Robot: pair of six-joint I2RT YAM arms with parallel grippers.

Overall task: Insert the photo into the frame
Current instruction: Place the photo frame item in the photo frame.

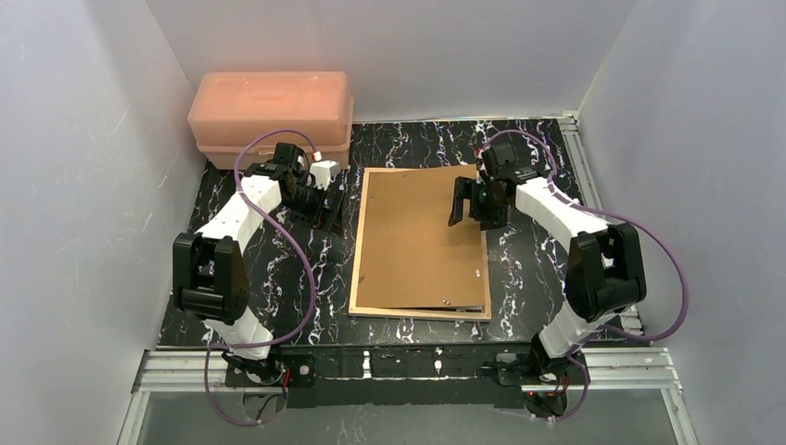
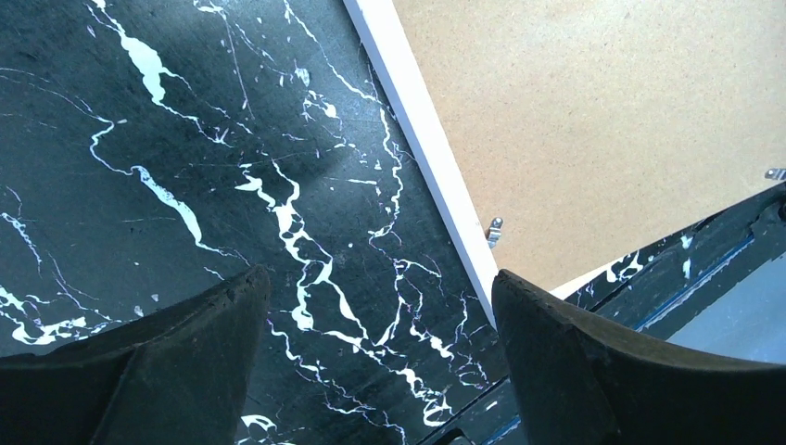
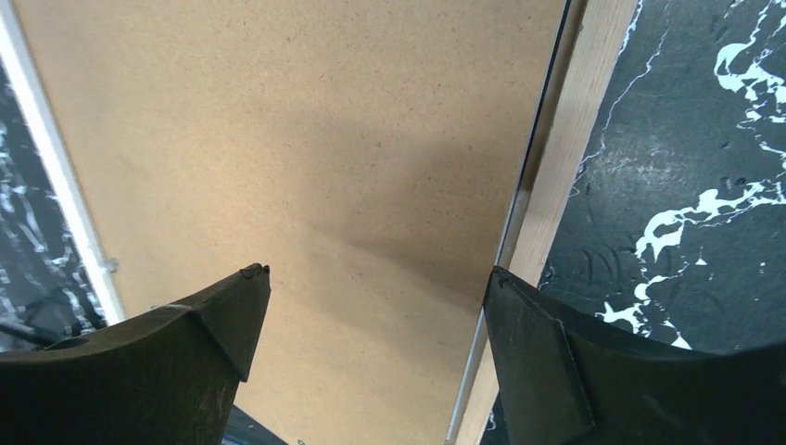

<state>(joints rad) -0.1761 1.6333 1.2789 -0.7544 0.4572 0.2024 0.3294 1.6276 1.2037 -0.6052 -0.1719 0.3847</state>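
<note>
The frame [image 1: 357,243] lies face down in the middle of the black marble table, its tan wood rim showing. A brown backing board [image 1: 417,241] rests on it, slightly askew. The photo is hidden. My left gripper [image 1: 329,209] hangs open over bare table just left of the frame's white edge [image 2: 417,120], nothing between its fingers; in its wrist view the gripper [image 2: 382,275] spans marble. My right gripper [image 1: 471,209] stands open above the board's right side. In its wrist view, the gripper [image 3: 375,273] is empty over the board [image 3: 306,139], with the wood rim [image 3: 575,167] beside it.
A pink plastic box [image 1: 271,116] stands at the back left corner, close behind the left arm. White walls close in the left, back and right. Aluminium rails run along the front [image 1: 417,366] and the right side [image 1: 579,158].
</note>
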